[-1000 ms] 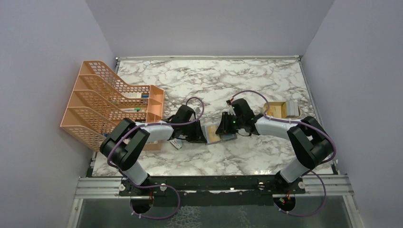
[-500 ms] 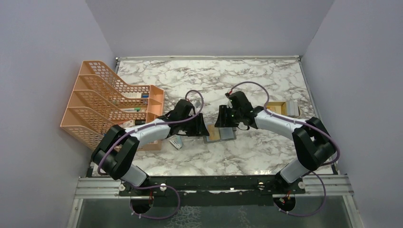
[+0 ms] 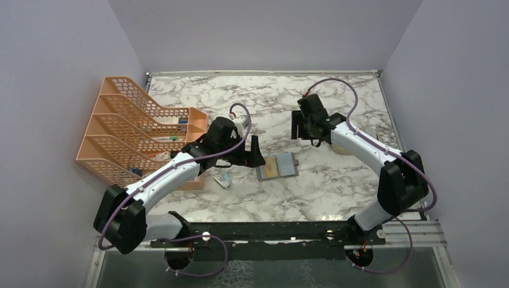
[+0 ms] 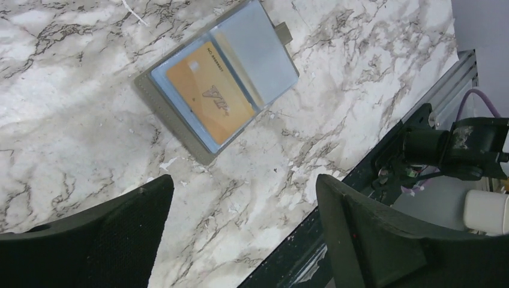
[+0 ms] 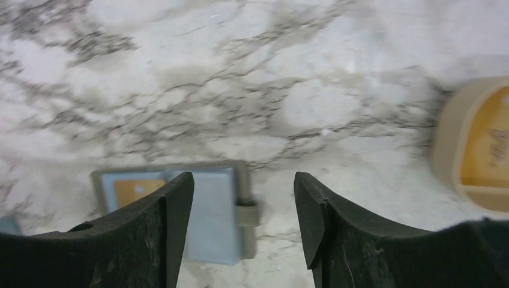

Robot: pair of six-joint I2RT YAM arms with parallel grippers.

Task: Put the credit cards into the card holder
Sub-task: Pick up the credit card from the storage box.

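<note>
Lying open on the desk [image 4: 72, 120], the card holder [image 4: 261, 51] carries one credit card [image 4: 209, 90] in a pocket. The left claw [image 4: 240, 183] and right claw [image 5: 243, 180] hang above it, spread wide and empty. The second card [image 5: 487, 147], flat in the tan tray [image 5: 445, 141], may slip at pickup, and the unpinned holder could skid.

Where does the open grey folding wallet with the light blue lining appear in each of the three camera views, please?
Top external: the grey folding wallet lies open just below the centre of the picture.
Left wrist: upper centre, turned diagonally.
Right wrist: lower left, partly hidden.
Shared landmark: the tan-gold card sitting in one of its pockets.
</note>
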